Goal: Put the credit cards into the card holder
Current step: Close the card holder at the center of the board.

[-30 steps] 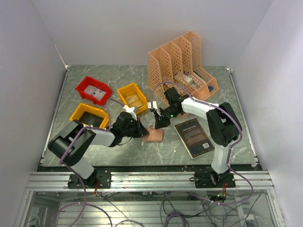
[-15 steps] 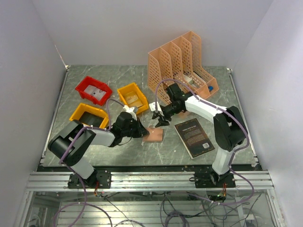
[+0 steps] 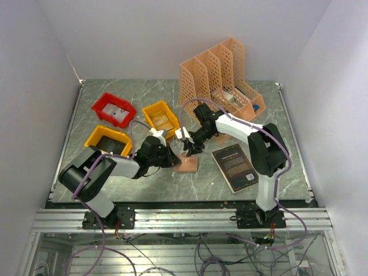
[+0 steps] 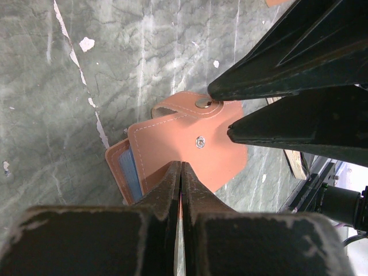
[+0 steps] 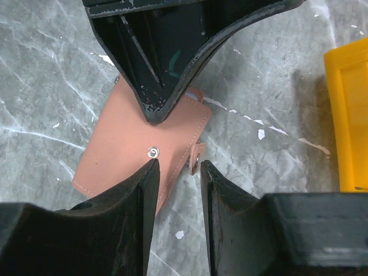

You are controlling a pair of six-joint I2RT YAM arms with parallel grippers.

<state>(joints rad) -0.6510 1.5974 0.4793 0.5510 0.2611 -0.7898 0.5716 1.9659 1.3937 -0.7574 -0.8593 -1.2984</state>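
The salmon-pink card holder (image 3: pixel 187 164) lies folded on the marble table (image 3: pixel 115 178). My left gripper (image 4: pixel 181 168) is shut on the holder's (image 4: pixel 190 141) near edge. A bluish strip (image 4: pixel 129 168) shows inside its left edge; I cannot tell whether that is one of the credit cards or the lining. My right gripper (image 5: pixel 178 168) is open. Its jaws straddle the holder's (image 5: pixel 123 144) side edge, with the snap strap (image 5: pixel 196 161) between them and one fingertip (image 5: pixel 150 171) beside the metal stud. From above, both grippers (image 3: pixel 172 159) (image 3: pixel 188 148) meet at the holder.
A black book (image 3: pixel 236 167) lies right of the holder. Behind it stands a peach lattice file organizer (image 3: pixel 215 80). A red bin (image 3: pixel 113 109) and two yellow bins (image 3: pixel 161 118) (image 3: pixel 108 140) sit at the back left, with pale flat pieces in two of them.
The right gripper opened, then narrowed partway. It shifted slightly left, and slightly up, over the holder's strap edge. The left gripper kept its hold and the holder stayed put.
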